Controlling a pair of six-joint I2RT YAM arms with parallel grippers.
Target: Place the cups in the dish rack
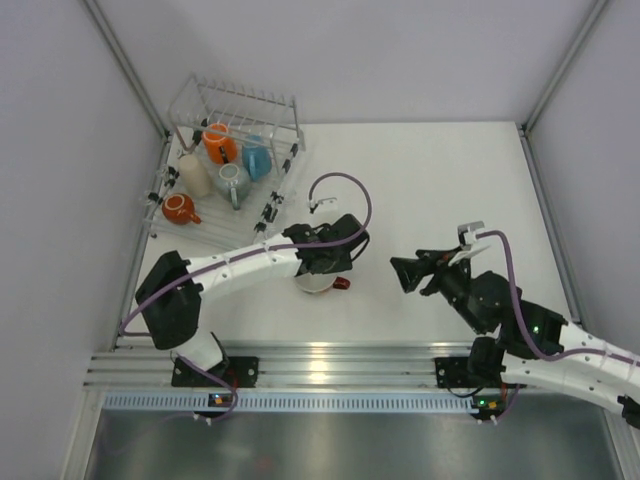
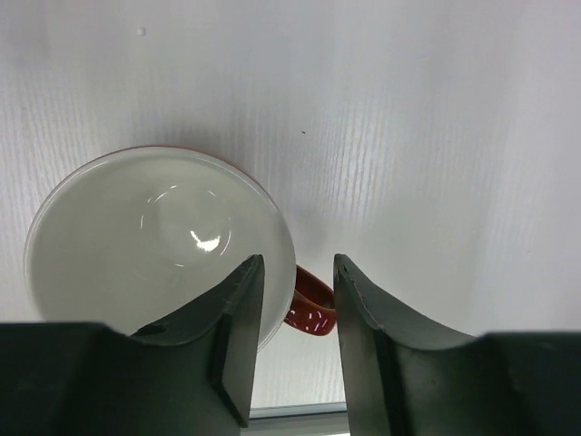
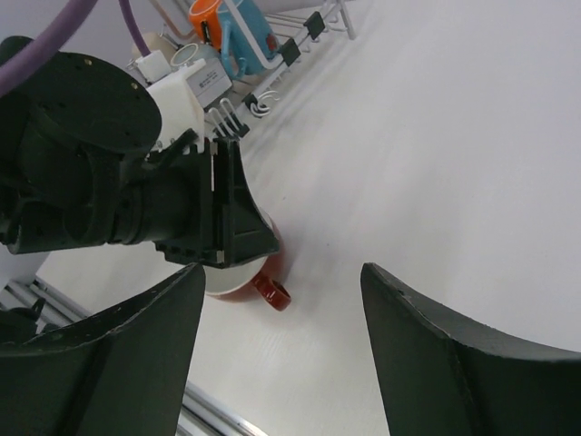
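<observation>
White counter (image 1: 430, 180) inside pale grey walls, with an aluminium rail along the near edge.

wide white red-handled cup (image 2: 154, 236): upright on the counter, mouth up, long axis vertical. It sits roughly mid-counter, just ahead of the left arm's base line. The handle (image 2: 309, 307) points toward the right arm in the overhead view.

left tool (image 2: 297, 262): pointing down at a slant over the cup's handle side, jaws partly apart. One finger (image 2: 238, 327) is over the bowl and the other is outside by the handle. The rim sits in the gap and I see no contact on either side. From above, the wrist hides most of the cup.

right tool (image 1: 400, 275): spread wide, empty, above the counter to the cup's right and aimed at it, well apart from it.

dish rack (image 1: 240, 95): far-left corner, well apart from the cup. Inside are:
- orange mug (image 1: 219, 143)
- light blue mug (image 1: 257, 160)
- beige tumbler (image 1: 194, 175)
- pale grey-green mug (image 1: 233, 181)
- small rust-coloured mug (image 1: 178, 208)

black clips (image 1: 268, 212) line the rack edge nearest the cup. purple cable (image 1: 345, 190) loops above the left wrist, between cup and rack.
</observation>
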